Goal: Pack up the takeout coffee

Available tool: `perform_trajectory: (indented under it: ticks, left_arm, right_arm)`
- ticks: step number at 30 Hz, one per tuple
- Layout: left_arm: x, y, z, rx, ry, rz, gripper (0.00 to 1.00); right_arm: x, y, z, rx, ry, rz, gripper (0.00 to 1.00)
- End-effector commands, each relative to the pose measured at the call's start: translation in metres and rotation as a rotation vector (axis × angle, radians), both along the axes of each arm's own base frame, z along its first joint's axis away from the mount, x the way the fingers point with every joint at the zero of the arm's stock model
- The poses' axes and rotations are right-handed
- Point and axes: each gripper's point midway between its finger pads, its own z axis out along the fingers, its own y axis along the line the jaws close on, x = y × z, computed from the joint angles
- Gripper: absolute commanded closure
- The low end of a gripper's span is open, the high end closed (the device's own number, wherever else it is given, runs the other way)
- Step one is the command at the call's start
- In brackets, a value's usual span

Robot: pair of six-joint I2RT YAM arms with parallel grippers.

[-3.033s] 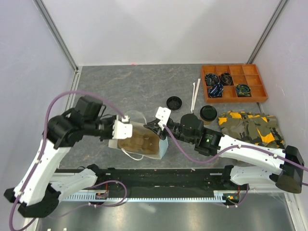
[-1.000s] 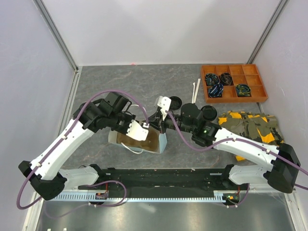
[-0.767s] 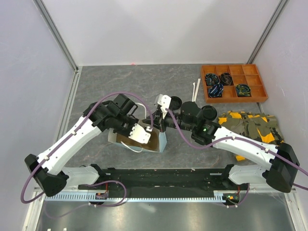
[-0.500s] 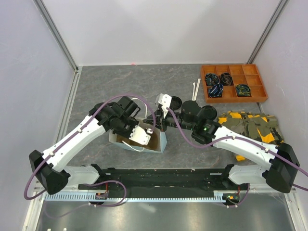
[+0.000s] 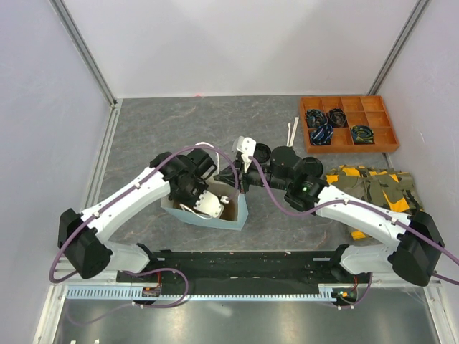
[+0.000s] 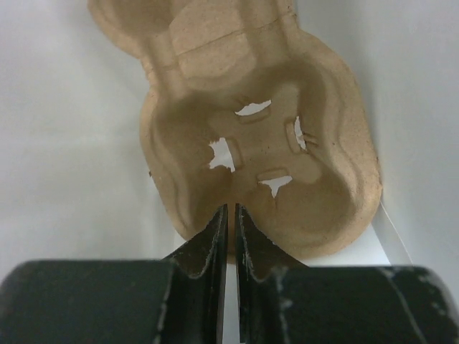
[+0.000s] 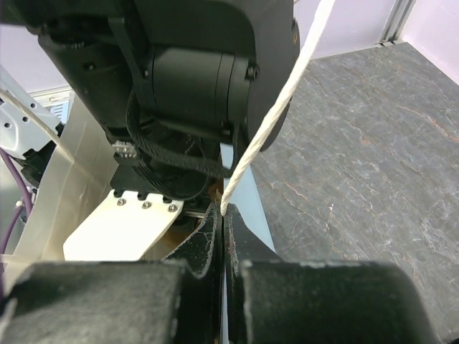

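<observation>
One hand grips: left hand (image 6: 231, 209) is empty above one pulp carrier (image 6: 258, 107), right hand (image 7: 222, 215) clamps one white handle (image 7: 276, 118).

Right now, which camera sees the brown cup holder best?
The left wrist camera: the cup holder fills it. From the top, only a brown sliver shows inside the blue bag; the right wrist camera barely shows it.

Lab cell: white panels (image 5: 237, 43), aluminium framing (image 5: 82, 50)

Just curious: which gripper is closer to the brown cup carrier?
Left. The left gripper is empty above the cup carrier inside the bag; the right gripper pinches the handle at the bag's edge.
</observation>
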Motion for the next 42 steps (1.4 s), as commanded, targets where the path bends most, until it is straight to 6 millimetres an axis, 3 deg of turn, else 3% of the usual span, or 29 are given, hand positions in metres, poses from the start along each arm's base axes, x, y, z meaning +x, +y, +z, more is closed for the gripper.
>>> perform_trajectory:
  ticks: [1, 4, 11, 22, 26, 29, 32, 37, 42]
  left_arm:
    - [0.001, 0.010, -0.015, 0.090, 0.023, -0.010, 0.85]
    - [0.000, 0.011, -0.026, 0.105, 0.037, -0.005, 0.85]
    - [0.015, -0.006, -0.040, 0.060, 0.011, -0.005, 0.84]
    - [0.009, -0.006, -0.064, 0.059, 0.053, 0.020, 0.83]
    - [0.016, -0.014, -0.042, 0.002, 0.000, 0.034, 0.82]
    - [0.028, -0.030, -0.006, -0.095, -0.068, 0.060, 0.81]
    - [0.028, -0.035, 0.013, -0.141, -0.108, 0.054, 0.76]
    - [0.025, -0.031, 0.023, -0.141, -0.153, 0.024, 0.69]
    - [0.026, -0.027, 0.026, -0.132, -0.174, 0.026, 0.74]
  right_arm:
    - [0.001, 0.006, 0.037, 0.090, -0.063, 0.038, 1.00]
    - [0.003, 0.005, 0.037, 0.091, -0.064, 0.043, 1.00]
    - [0.008, 0.003, 0.033, 0.088, -0.062, 0.057, 1.00]
    - [0.018, 0.002, 0.034, 0.095, -0.071, 0.031, 1.00]
    - [0.023, -0.002, 0.035, 0.096, -0.074, 0.005, 1.00]
    - [0.027, -0.004, 0.034, 0.087, -0.090, -0.022, 1.00]
    - [0.027, -0.004, 0.033, 0.080, -0.096, -0.019, 1.00]
    - [0.025, -0.004, 0.031, 0.074, -0.105, -0.005, 1.00]
    - [0.023, -0.004, 0.025, 0.064, -0.108, 0.015, 1.00]
